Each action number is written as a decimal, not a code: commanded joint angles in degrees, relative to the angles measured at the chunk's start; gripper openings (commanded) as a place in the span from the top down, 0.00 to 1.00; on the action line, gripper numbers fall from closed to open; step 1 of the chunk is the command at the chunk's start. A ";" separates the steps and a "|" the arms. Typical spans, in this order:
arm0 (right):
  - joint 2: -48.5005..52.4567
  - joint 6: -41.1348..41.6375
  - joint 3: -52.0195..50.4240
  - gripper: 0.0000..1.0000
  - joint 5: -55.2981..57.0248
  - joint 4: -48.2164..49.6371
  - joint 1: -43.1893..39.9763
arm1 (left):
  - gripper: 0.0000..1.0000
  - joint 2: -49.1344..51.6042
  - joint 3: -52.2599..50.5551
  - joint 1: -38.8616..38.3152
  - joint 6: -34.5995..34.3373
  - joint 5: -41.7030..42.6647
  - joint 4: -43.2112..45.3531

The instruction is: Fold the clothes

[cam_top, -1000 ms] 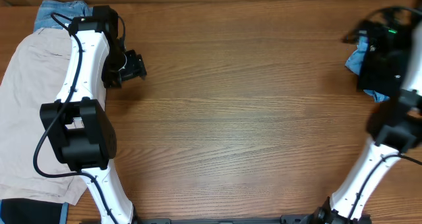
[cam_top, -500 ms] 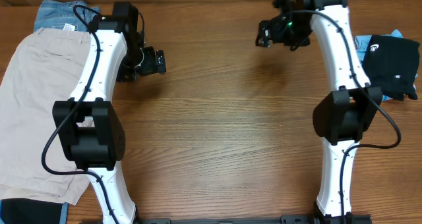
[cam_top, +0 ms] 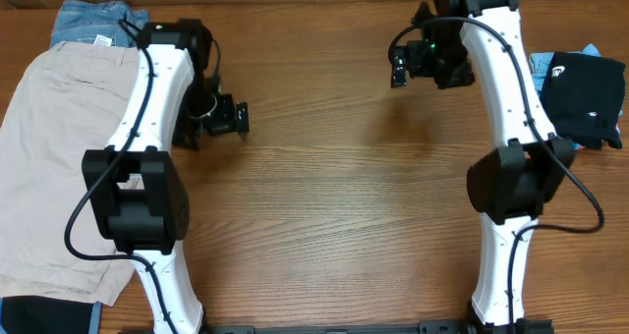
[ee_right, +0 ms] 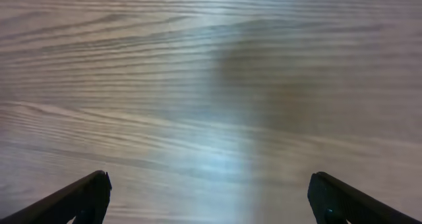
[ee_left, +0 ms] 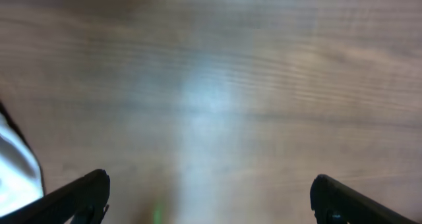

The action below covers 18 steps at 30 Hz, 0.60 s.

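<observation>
Nearest my base, at the left front corner of the brown wood-grain desk point(cam_top: 334, 206), a scrap of dark cloth with a blue edge point(cam_top: 44, 314) shows just beside the hem of the large beige cotton shorts point(cam_top: 59, 157). The shorts lie spread flat along the desk's left side. From overhead, my white left arm crosses their right edge and hides part of it.

Further out, my left hand point(cam_top: 228, 118) hangs over bare wood just right of the shorts, holding nothing. Its own wrist camera shows what the overhead cannot: the two black fingertips stand far apart at the frame's lower corners, so the left hand point(ee_left: 211, 188) is spread wide, with only blurred wood grain between them. A pale smear at that view's left edge is too blurred to name.

My right hand point(cam_top: 401, 64) is out over the far middle of the desk, well apart from any garment. Its wrist view shows the right hand point(ee_right: 208, 184) spread wide too, over empty wood and a soft shadow.

At the far right lies the folded black T-shirt with a small white logo point(cam_top: 585, 98), with a light-blue garment point(cam_top: 541, 64) peeking from beneath it, and my right arm crosses just beside them. At the far left corner, blue denim point(cam_top: 88, 22) sticks out beyond the shorts.
</observation>
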 commanded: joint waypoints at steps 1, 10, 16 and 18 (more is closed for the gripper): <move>-7.93 4.17 -1.44 0.00 1.53 0.02 -0.22 | 0.00 -1.29 -0.24 -2.03 0.26 -0.17 -3.04; -27.26 5.66 -24.98 0.00 4.07 0.09 -0.33 | 0.00 -6.03 -3.41 -5.42 0.00 -0.42 -7.58; -42.60 6.99 -43.41 0.00 4.17 4.85 -0.33 | 0.00 -22.16 -19.21 -9.49 -3.98 -1.20 -1.55; -49.35 8.09 -49.48 0.00 4.15 7.76 -0.17 | 0.00 -29.79 -25.90 -11.13 -5.38 -1.92 1.86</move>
